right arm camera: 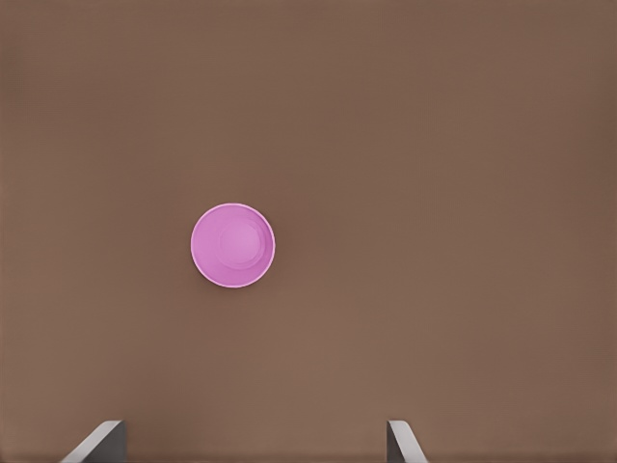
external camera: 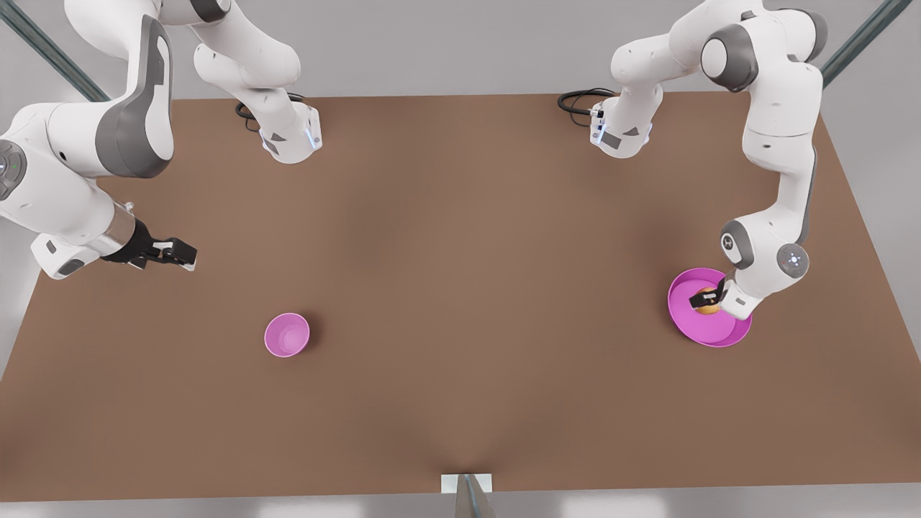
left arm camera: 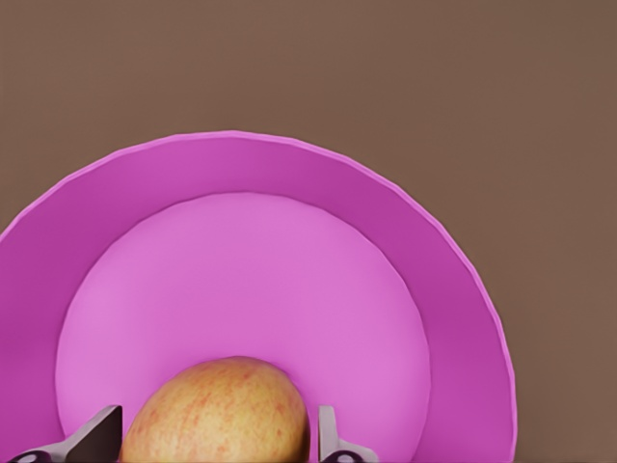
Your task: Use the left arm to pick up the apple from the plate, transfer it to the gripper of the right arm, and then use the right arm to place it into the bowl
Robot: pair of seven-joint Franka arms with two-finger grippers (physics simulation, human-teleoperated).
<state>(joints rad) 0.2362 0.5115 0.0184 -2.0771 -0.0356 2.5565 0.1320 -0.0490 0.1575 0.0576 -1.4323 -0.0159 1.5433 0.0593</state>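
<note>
The left end effector (external camera: 701, 299) sits low over the plate (external camera: 719, 335) at the front view's right, its fingers (left arm camera: 98, 434) spread on either side of the apple (left arm camera: 217, 413), which rests on the plate; whether they touch the apple cannot be told. The right end effector (external camera: 180, 253) hangs above the brown surface (external camera: 460, 288) at the front view's left, fingers apart and holding nothing, waiting. The bowl (external camera: 286, 334) stands on the surface near it, well apart from the plate.

White arms, grey joints, black cables.
</note>
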